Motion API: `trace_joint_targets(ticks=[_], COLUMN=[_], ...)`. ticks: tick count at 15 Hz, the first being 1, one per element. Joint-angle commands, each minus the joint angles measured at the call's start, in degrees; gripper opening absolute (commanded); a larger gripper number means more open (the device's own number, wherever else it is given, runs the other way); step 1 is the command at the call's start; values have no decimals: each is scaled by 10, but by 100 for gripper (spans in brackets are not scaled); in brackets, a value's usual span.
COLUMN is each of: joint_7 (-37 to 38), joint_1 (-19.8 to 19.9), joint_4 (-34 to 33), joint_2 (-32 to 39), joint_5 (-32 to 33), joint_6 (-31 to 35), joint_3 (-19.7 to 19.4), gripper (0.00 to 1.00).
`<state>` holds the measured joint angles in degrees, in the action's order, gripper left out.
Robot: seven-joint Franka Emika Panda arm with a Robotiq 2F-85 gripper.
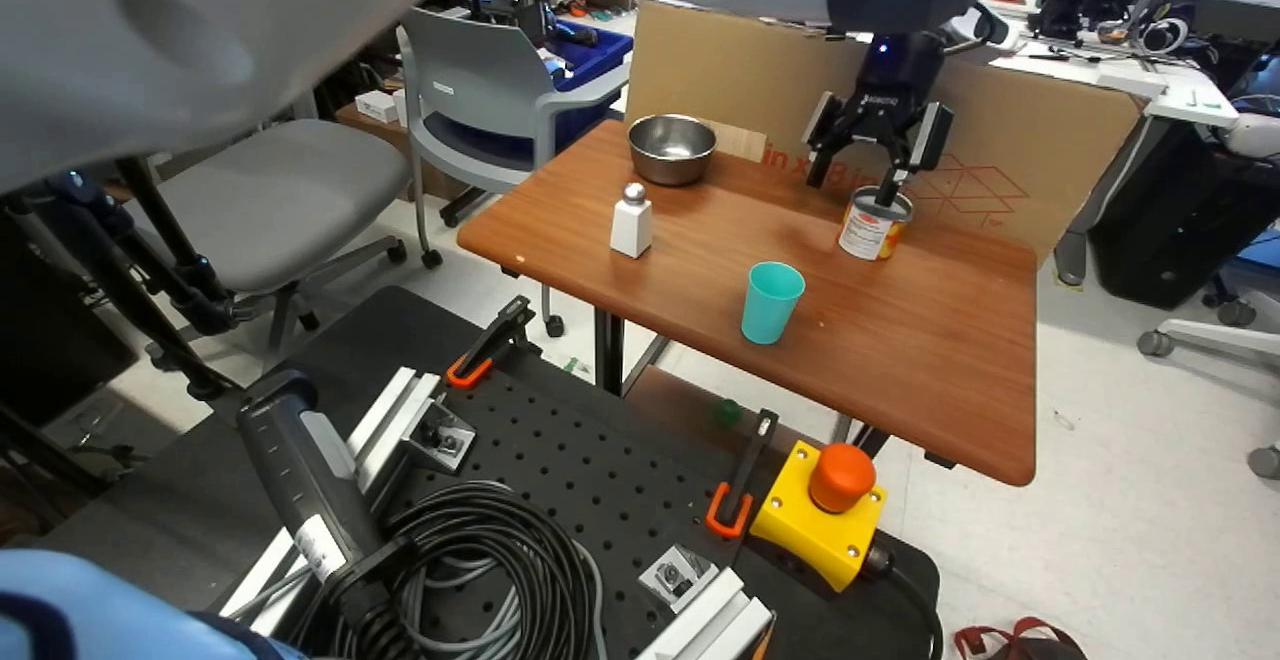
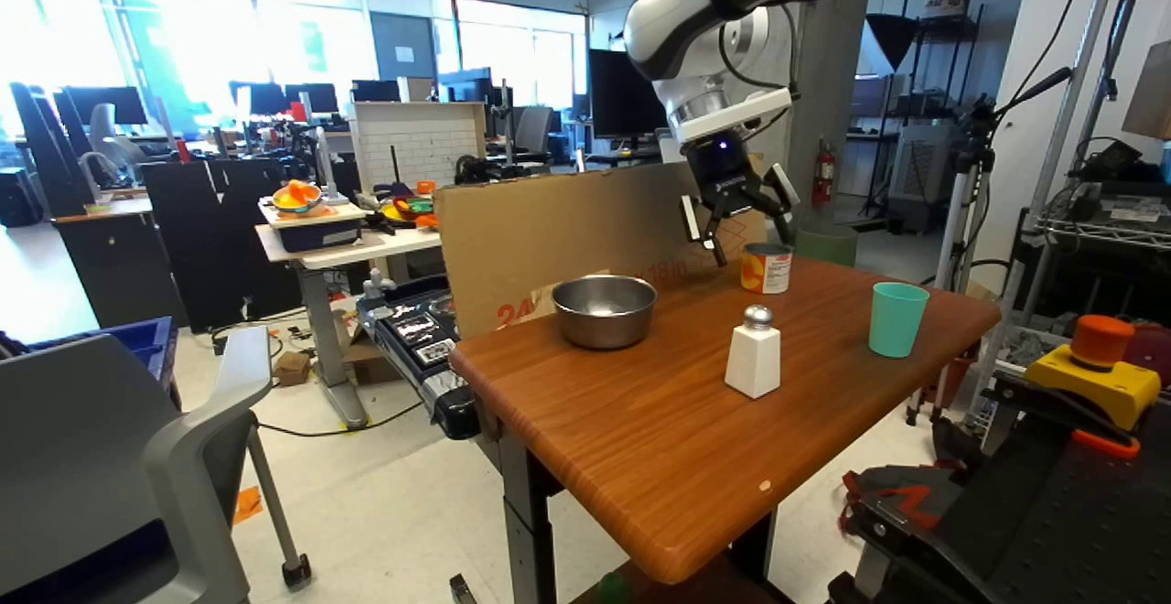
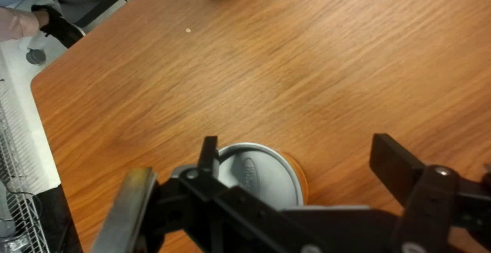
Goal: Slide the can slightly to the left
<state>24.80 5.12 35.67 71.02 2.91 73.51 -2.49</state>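
The can (image 3: 264, 176), wrapped in an orange-and-white label, stands upright on the wooden desk (image 1: 930, 370), near the edge where a cardboard panel (image 1: 720, 70) rises. Just above it I see the gripper (image 1: 852, 183) released, its fingers spread wide; one fingertip hangs by the can's top, though I can't tell whether the two touch. The teal plastic cup (image 1: 770, 307) stands near the can, and well apart from it sit the white shaker bottle (image 1: 631, 228) and the metal bowl (image 1: 668, 170), near each other.

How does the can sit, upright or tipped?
Upright: in both exterior views the can stands on its base, and the wrist view shows its lid facing up.
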Motion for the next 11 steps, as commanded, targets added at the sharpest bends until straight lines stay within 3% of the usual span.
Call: trace_joint_targets(ticks=[1, 5, 6, 11], joint_7=[-58, -138, -102, -106], joint_1=[3, -5, -2, -1], joint_4=[25, 72, 18, 23], joint_2=[-37, -91, -44, -46], joint_5=[5, 54, 37, 39], joint_6=[-8, 69, 30, 35], joint_3=[6, -10, -4, -4], gripper=[100, 100, 100, 100])
